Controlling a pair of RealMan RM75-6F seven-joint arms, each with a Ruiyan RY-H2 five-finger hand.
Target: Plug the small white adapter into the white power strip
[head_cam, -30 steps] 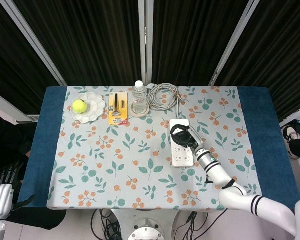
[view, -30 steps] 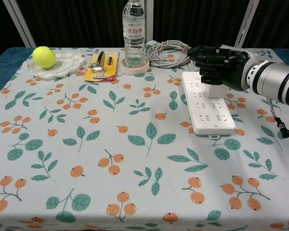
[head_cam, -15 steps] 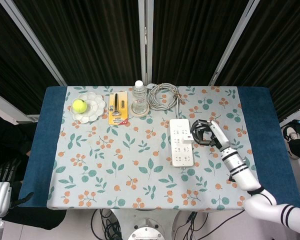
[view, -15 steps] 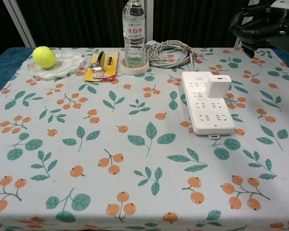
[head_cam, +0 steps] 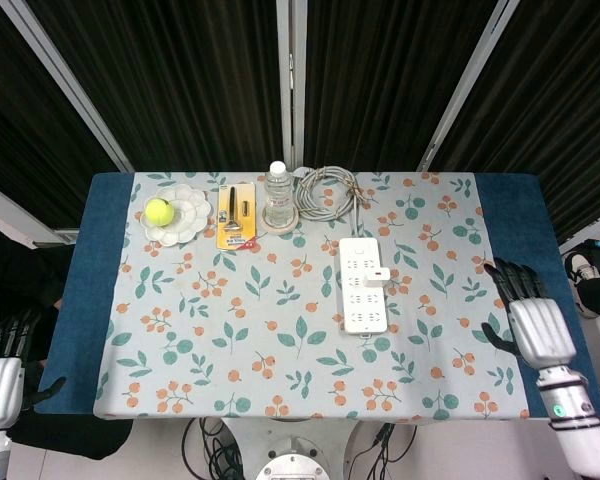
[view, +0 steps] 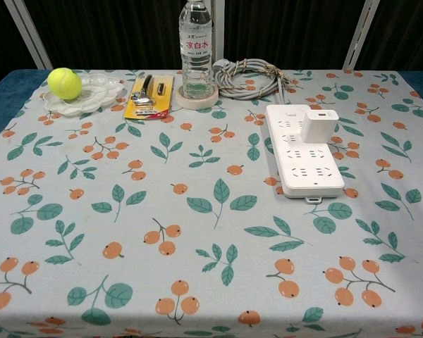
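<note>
Your right hand (head_cam: 536,325) has pulled clear to the table edge, fingers spread, holding nothing | adapter (view: 319,125) stands seated in the power strip (view: 302,167) | left hand (head_cam: 0,385) idle, fingers apart | plug-in looks done.

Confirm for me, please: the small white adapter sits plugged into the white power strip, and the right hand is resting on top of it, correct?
Not quite. The small white adapter does sit plugged into the white power strip, but the right hand is not on it. The head view shows that hand open near the table's right edge, well clear of the strip; the chest view shows no hand at the adapter.
</note>
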